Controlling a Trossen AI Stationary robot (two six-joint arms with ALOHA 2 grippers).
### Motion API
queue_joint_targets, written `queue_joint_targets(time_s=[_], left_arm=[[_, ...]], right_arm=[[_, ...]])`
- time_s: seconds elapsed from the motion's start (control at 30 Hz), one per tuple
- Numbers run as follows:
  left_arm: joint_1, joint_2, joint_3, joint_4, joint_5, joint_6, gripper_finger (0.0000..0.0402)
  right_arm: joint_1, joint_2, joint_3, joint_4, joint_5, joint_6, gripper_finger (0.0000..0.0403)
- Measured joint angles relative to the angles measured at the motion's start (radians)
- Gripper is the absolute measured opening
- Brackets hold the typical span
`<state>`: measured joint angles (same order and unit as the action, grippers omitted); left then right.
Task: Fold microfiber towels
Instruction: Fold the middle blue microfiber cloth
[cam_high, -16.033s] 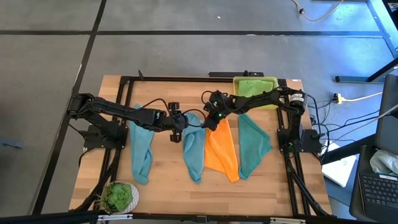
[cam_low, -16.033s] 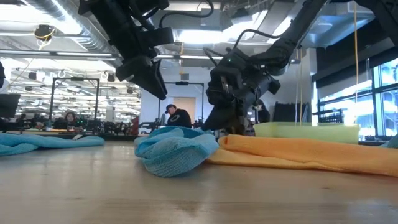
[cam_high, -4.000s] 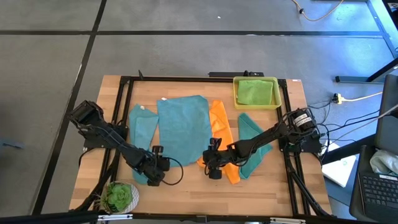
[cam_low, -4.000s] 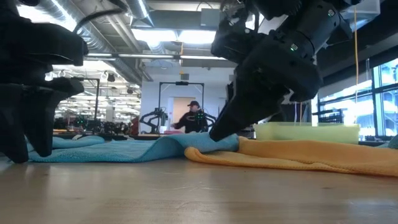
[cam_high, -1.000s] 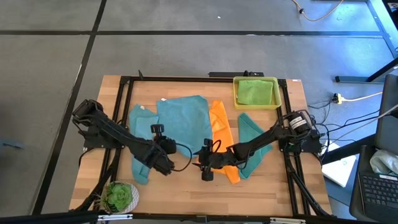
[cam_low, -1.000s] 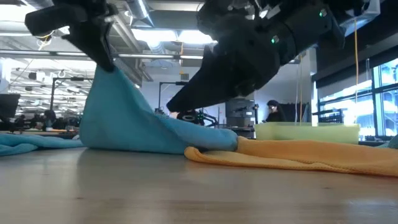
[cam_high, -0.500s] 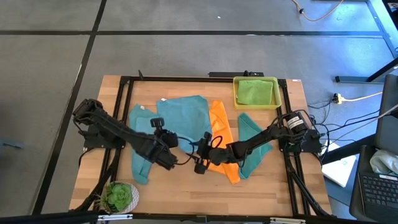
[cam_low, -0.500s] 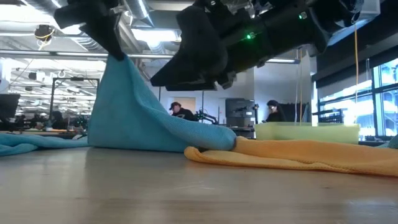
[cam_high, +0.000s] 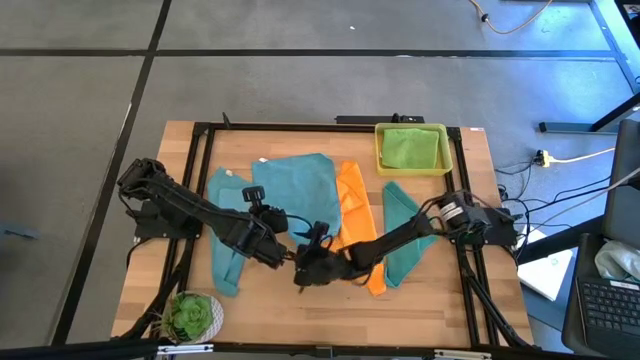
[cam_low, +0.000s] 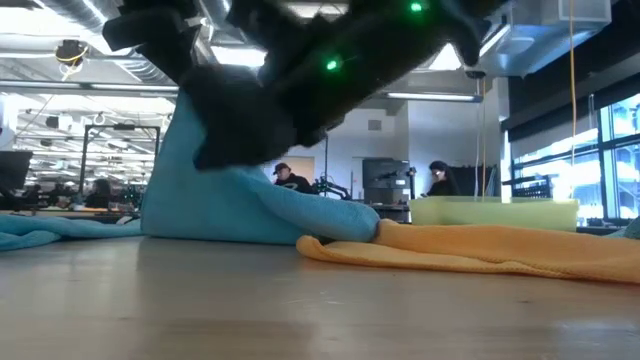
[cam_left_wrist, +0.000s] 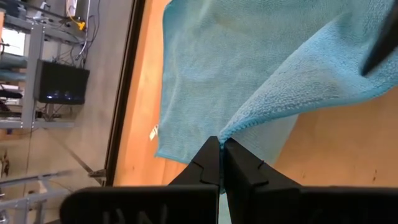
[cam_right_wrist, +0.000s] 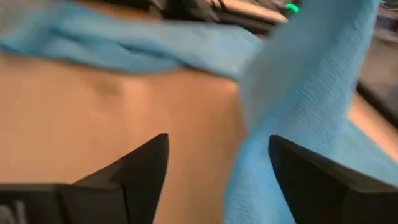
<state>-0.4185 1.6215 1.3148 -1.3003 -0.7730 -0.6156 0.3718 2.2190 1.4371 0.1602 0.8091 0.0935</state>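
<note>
The right gripper (cam_high: 303, 272) has swung left, fingers spread wide, empty. The left gripper (cam_high: 283, 257) pinches the blue towel (cam_high: 295, 195), lifting its near corner; the rest lies flat mid-table.

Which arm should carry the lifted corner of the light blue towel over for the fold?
Left. The left pincer is shut on the light blue towel corner, lifted off the table. The right pincer is open beside it, holding nothing.
</note>
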Motion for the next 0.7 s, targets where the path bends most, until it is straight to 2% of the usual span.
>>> queue_joint_targets(time_s=[0.1,0.17,0.33,0.53,0.7], left_arm=[[-0.007,0.0,0.0,0.005,0.003,-0.003,0.0],[-0.01,0.0,0.0,0.009,0.004,-0.004,0.0],[-0.025,-0.001,0.0,0.008,0.004,-0.005,0.0],[-0.036,-0.001,0.0,-0.02,0.005,-0.024,0.0],[-0.036,-0.001,0.0,-0.049,0.0,-0.046,0.0]], right_arm=[[0.01,0.063,0.111,-0.213,0.145,0.049,0.027],[0.012,0.096,0.156,-0.281,0.214,0.055,0.0265],[0.012,0.118,0.155,-0.34,0.257,0.061,0.025],[0.053,0.087,0.153,-0.54,0.394,0.124,0.0221],[0.096,0.053,0.153,-0.738,0.461,0.243,0.0206]])
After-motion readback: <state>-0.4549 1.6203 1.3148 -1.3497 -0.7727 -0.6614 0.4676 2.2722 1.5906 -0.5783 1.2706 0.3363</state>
